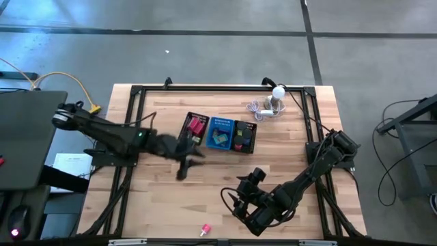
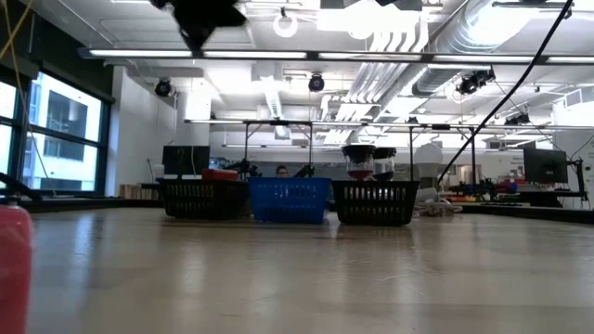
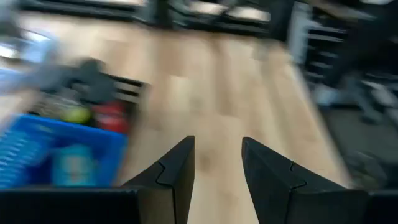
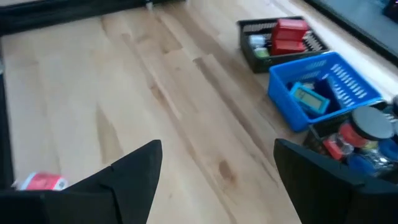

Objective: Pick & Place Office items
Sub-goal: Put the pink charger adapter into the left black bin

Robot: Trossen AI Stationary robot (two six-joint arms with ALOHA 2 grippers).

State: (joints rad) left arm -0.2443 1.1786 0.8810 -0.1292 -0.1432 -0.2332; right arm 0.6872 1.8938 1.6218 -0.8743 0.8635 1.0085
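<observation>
Black mesh tray (image 1: 192, 117) with a blue middle section (image 1: 220, 123), pale wood counter (image 1: 287, 157), lone pink-red item (image 1: 205, 229).

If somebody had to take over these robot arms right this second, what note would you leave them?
Left gripper: open, empty, just in front of the tray's left end.
Right gripper: open, empty, over bare table at front centre.
Done: most office items sit in the tray: red and pink ones in the left section, a teal one in the blue middle, several more on the right.
Left: one pink-red piece lies alone at the front table edge.
</observation>
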